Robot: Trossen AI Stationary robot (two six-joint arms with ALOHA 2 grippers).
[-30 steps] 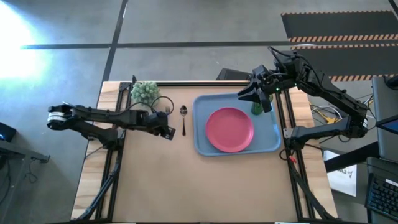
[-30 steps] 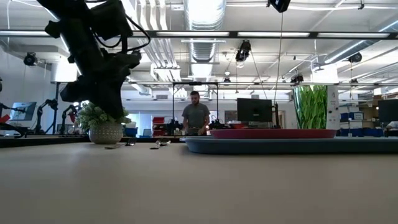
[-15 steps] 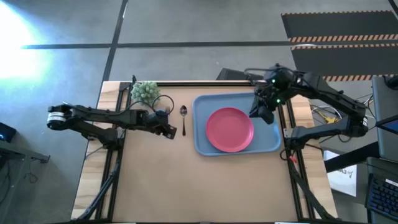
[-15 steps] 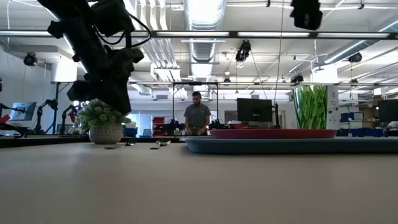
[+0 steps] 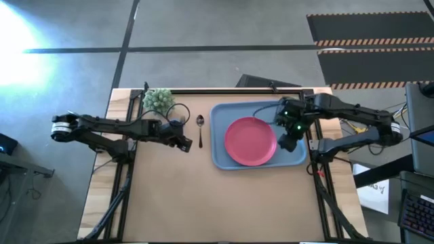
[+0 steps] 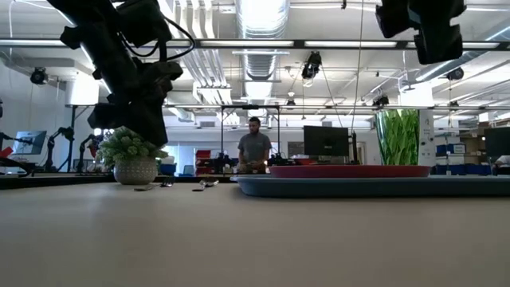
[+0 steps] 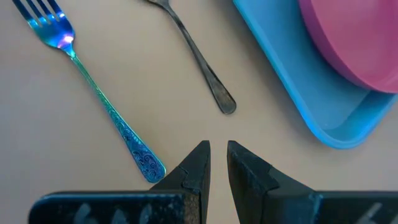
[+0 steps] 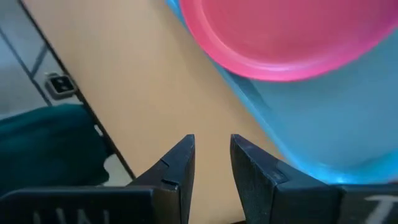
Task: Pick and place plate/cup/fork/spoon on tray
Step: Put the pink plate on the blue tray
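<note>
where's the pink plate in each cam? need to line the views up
High view: plate in the middle of the tray.
Low view: a thin pink edge above the tray rim, right of centre.
Left wrist view: part of it in the upper right corner.
Right wrist view: across the top.
Shared landmark: the light blue tray under it.

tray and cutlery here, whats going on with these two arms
The pink plate lies on the light blue tray, and the green cup stands on the tray too. The fork and the spoon lie on the table beside the tray. The left gripper hovers near their handle ends, jaws nearly together and empty. The right gripper hangs over the tray's right side, jaws slightly apart and holding nothing.
</note>
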